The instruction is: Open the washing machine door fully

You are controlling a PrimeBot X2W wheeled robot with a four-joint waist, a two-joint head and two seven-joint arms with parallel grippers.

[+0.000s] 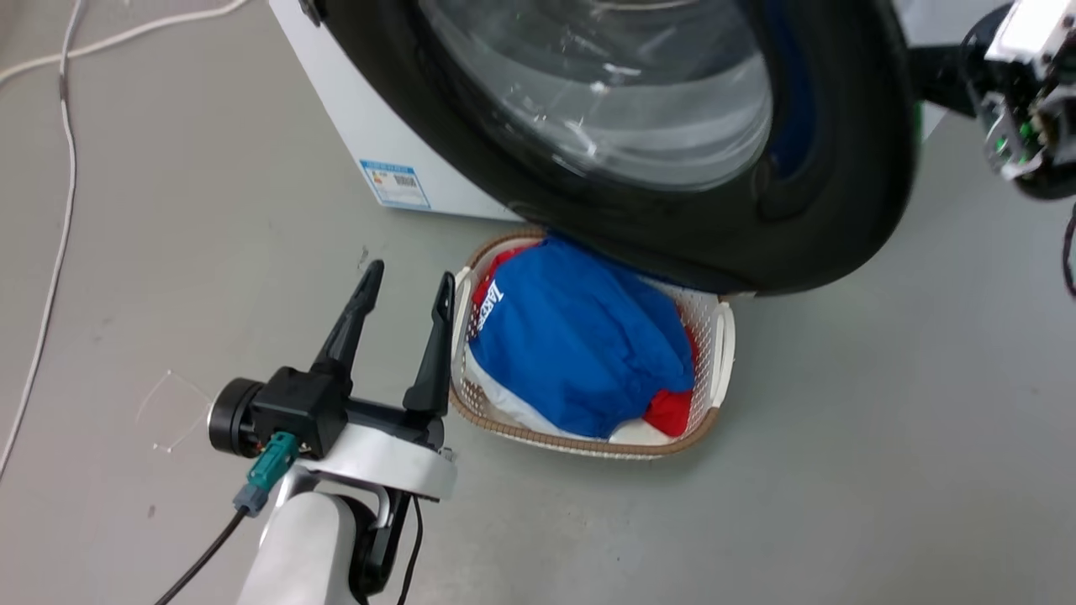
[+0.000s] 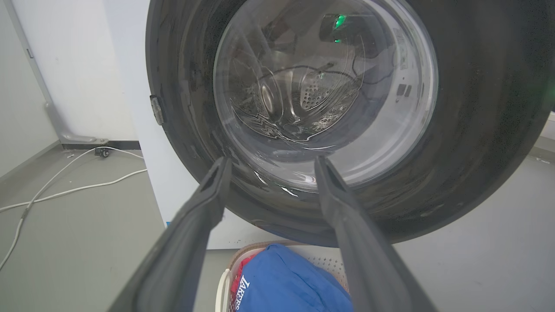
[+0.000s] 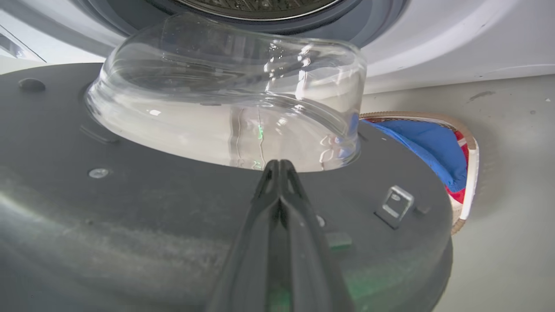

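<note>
Behind the round glossy black washing machine door (image 3: 130, 225), the right end effector (image 3: 279, 164), fingers together, seems mid-push. The left end effector (image 1: 409, 277) hangs with fingers apart. Next: swing wider.

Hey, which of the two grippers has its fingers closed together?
The right gripper: its fingers are pressed together, pointing at the inner face of the washing machine door. The left gripper has its fingers spread apart beside the laundry basket.

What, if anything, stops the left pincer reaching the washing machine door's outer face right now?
Probably nothing, so yes: the open left pincer points straight at the washing machine door with free space between. The laundry basket sits lower, out of the way.
</note>
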